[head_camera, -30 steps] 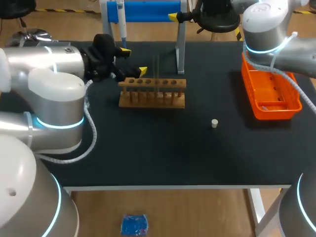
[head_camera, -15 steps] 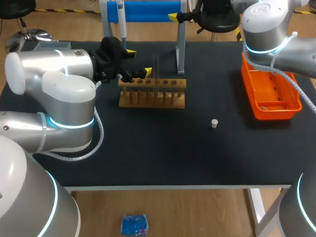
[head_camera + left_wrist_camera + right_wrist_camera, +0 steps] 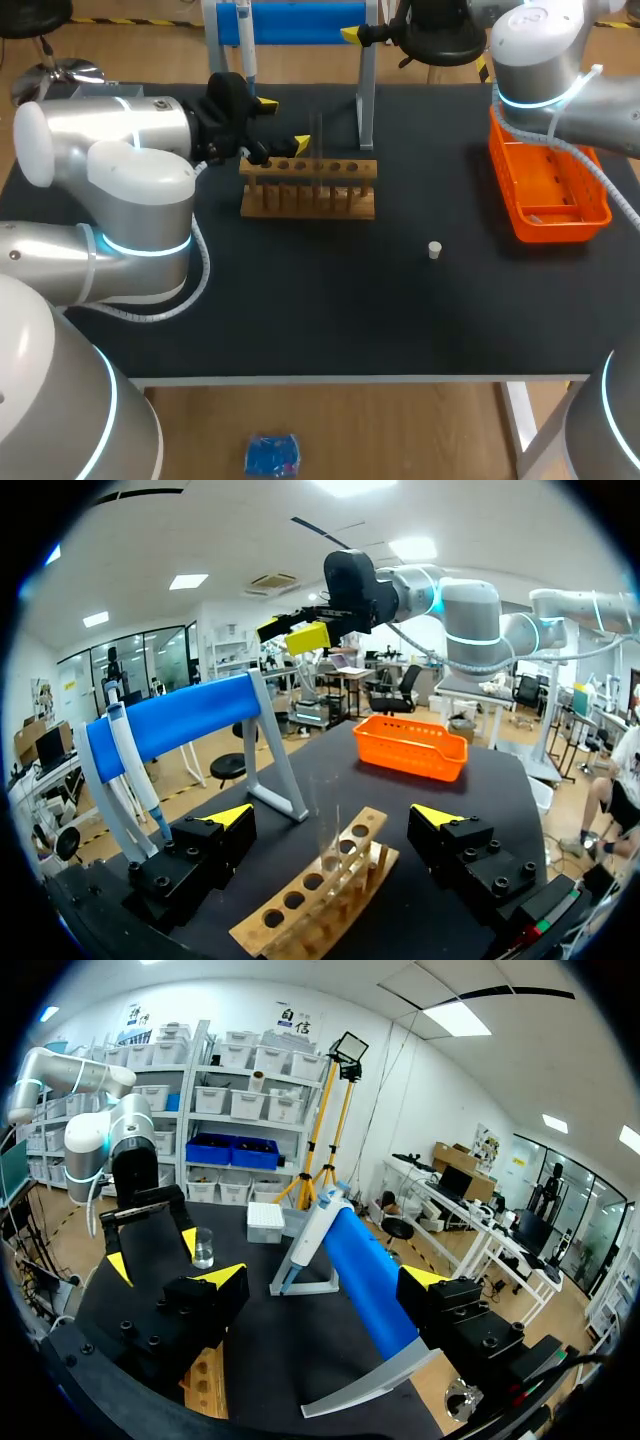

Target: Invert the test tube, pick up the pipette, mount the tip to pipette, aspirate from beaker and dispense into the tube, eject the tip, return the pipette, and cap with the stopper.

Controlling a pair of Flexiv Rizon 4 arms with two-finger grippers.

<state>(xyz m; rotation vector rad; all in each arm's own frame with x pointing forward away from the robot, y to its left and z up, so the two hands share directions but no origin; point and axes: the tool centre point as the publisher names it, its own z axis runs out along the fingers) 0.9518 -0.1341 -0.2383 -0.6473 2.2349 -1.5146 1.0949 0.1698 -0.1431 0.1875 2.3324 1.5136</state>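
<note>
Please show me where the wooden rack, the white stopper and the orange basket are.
wooden rack (image 3: 306, 203): head view, on its front side.
white stopper (image 3: 435, 250): head view, on its middle.
orange basket (image 3: 560, 230): head view, on its near wall.

Wooden test tube rack (image 3: 308, 187) on black table (image 3: 330, 310), left of centre, toward rear. Clear glass test tube (image 3: 320, 135) upright in rack hole, just beyond spread fingers of left gripper (image 3: 277, 124), neither finger touching. Blue-barred pipette stand (image 3: 300, 22) behind rack. Blue-and-white pipette (image 3: 245, 45) hangs at stand's left end. Right gripper (image 3: 325, 1278) over stand's right end, fingers wide apart. Orange plastic basket (image 3: 548, 195) at table's right side. Small white stopper (image 3: 435, 250) on table between rack and basket, nearer front.
</note>
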